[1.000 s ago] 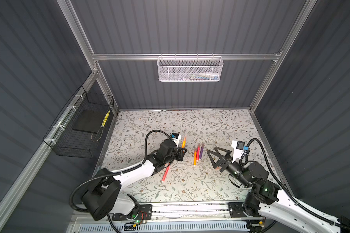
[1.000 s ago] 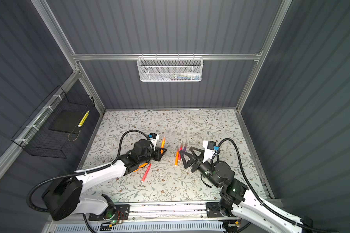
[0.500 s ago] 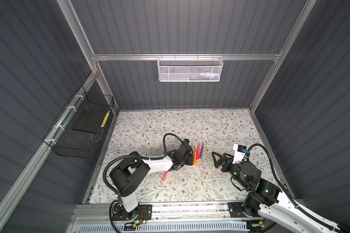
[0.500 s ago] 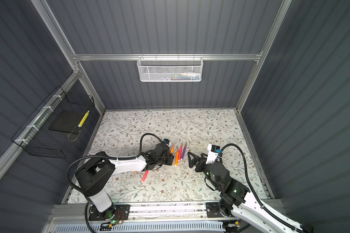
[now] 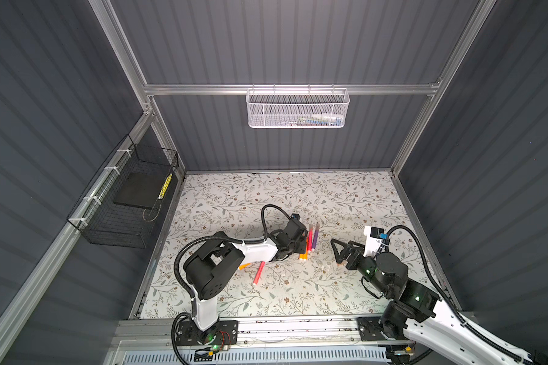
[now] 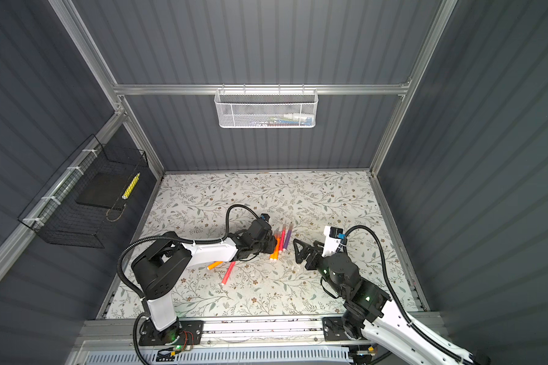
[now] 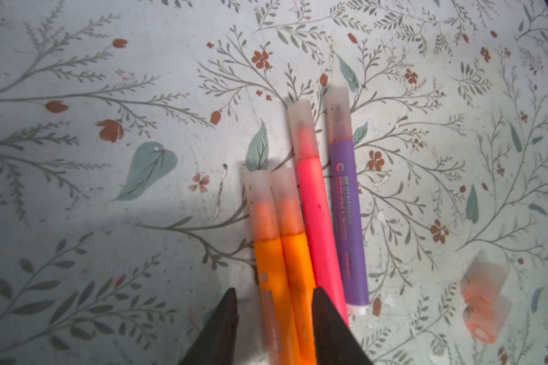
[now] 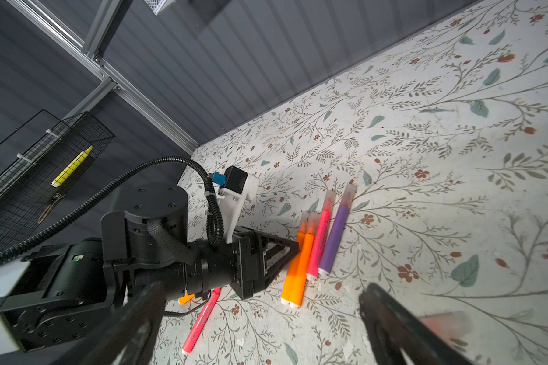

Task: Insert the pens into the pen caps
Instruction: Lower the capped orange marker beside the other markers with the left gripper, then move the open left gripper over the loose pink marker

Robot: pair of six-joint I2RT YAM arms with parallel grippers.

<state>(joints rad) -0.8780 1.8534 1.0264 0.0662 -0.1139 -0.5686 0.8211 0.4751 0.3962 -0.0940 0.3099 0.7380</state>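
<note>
Purple pen [image 7: 348, 221] shows a C mark; remaining print unreadable.

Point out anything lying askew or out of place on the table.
Four capped pens lie in a tidy row. A red-pink pen and an orange pen lie slanted apart from it, the orange one partly under the left arm. Two loose caps sit separately.

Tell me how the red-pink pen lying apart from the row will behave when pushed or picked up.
The red-pink pen has a slim round barrel lying flat on the table, so a sideways push would probably roll it. It looks like hard plastic, likely stiff and light. Its smooth surface may slip in a loose grip.
</note>
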